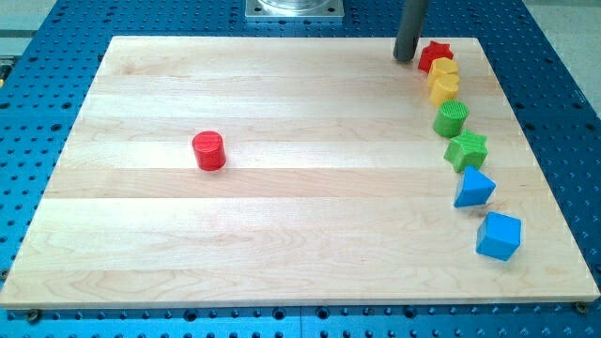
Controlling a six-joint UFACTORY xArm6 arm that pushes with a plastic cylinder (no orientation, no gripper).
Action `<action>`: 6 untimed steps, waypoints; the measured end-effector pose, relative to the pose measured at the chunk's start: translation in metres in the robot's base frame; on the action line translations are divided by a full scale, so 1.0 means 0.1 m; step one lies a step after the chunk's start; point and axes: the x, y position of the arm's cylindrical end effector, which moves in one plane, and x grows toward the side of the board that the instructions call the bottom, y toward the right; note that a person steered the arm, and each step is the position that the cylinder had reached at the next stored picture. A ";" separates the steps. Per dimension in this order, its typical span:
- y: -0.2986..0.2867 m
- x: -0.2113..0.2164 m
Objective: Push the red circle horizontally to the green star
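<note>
The red circle sits alone on the wooden counter, left of centre, well apart from every other block. Far across on the view's right, the green star lies at about the same height in the view, so the two are roughly level with each other.

The star is one of a curved line of blocks running down the right side: a red star at the top, two yellow blocks touching just below it, whose shapes I can't quite make out, then a green cylinder, the green star, a blue triangle and a blue cube nearest the view's bottom.

The tool is a plain dark rod with nothing to clench or release. Its tip rests at the counter's top edge, just left of the red star, far from the red circle.
</note>
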 end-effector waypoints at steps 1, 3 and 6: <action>-0.19 -0.08; -2.82 0.47; -2.46 2.53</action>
